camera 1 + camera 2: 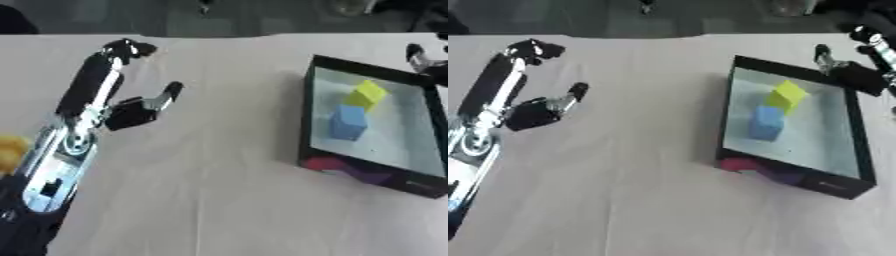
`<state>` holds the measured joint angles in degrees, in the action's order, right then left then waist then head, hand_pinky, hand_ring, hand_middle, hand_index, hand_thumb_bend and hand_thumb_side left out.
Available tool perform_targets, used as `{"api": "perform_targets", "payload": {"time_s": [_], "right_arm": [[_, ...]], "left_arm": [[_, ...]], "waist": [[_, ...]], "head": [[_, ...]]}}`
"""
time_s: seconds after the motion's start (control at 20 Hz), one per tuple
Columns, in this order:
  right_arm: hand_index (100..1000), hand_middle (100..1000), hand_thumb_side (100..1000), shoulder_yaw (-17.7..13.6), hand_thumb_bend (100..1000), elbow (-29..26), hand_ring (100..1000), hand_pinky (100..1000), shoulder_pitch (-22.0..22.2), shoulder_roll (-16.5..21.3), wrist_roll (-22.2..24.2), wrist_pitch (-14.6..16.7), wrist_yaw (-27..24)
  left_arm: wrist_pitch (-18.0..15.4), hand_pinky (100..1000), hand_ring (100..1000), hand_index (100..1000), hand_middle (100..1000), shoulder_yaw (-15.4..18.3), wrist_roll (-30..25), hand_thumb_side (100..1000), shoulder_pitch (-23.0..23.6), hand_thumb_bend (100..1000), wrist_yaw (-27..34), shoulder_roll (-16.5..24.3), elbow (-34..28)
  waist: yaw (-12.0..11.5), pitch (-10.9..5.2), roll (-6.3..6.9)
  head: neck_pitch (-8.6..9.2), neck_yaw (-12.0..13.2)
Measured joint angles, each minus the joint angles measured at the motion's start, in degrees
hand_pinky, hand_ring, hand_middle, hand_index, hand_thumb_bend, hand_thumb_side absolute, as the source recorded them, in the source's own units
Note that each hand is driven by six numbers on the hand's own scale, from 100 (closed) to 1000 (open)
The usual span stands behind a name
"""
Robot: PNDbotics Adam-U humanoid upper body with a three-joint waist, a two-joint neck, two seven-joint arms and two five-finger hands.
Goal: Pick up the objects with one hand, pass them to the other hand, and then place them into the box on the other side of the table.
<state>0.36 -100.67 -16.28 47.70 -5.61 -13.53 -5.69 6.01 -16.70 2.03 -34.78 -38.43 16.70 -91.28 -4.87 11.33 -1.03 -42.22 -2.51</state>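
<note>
In the left eye view the left hand [112, 95] reaches up the left side of the frame above the pale tabletop [210, 200], its fingers spread and holding nothing, with a yellow-orange shape [10, 152] at the left edge beside the arm. At the right of the frame one black-walled box [308, 115] holds two cubes, a yellow cube [367, 94] touching a blue cube [348, 122] just below it. In the right eye view the right hand [852, 70] shows at the upper right, over the box's far corner, and its fingers are open.
</note>
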Motion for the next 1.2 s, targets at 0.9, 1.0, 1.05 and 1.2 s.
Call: {"api": "perform_targets", "payload": {"time_s": [0.9,1.0,1.05,1.2], "right_arm": [[922,936,398,-1.57,387,-3.76,1000,960,1.17,-1.02,-4.54,0.34,-7.20],[921,935,399,-1.64,390,-3.84,1000,960,1.21,-1.02,-4.62,0.28,-7.20],[921,934,396,-1.65,385,-3.85,1000,960,1.23,-1.02,-4.64,0.28,-7.20],[921,934,402,-1.66,394,-3.86,1000,960,1.51,-1.01,-4.78,0.19,-7.19]], "left_arm": [[10.96,773,776,818,729,6.25,-5.27,595,1.04,448,7.64,14.14,0.66],[11.98,776,779,819,729,6.28,-7.75,623,1.10,449,8.93,16.24,0.76],[12.42,777,780,819,729,6.28,-9.13,622,1.11,452,9.84,17.32,0.77],[13.31,783,786,820,736,6.23,-13.29,626,1.11,465,12.46,20.77,0.78]], "waist": [[-1.71,-0.04,1.13],[-1.84,-0.04,1.18],[-1.85,-0.04,1.18],[-1.92,-0.04,1.18]], "head": [[-0.54,3.62],[-0.53,4.10],[-0.53,4.26],[-0.53,4.51]]}}
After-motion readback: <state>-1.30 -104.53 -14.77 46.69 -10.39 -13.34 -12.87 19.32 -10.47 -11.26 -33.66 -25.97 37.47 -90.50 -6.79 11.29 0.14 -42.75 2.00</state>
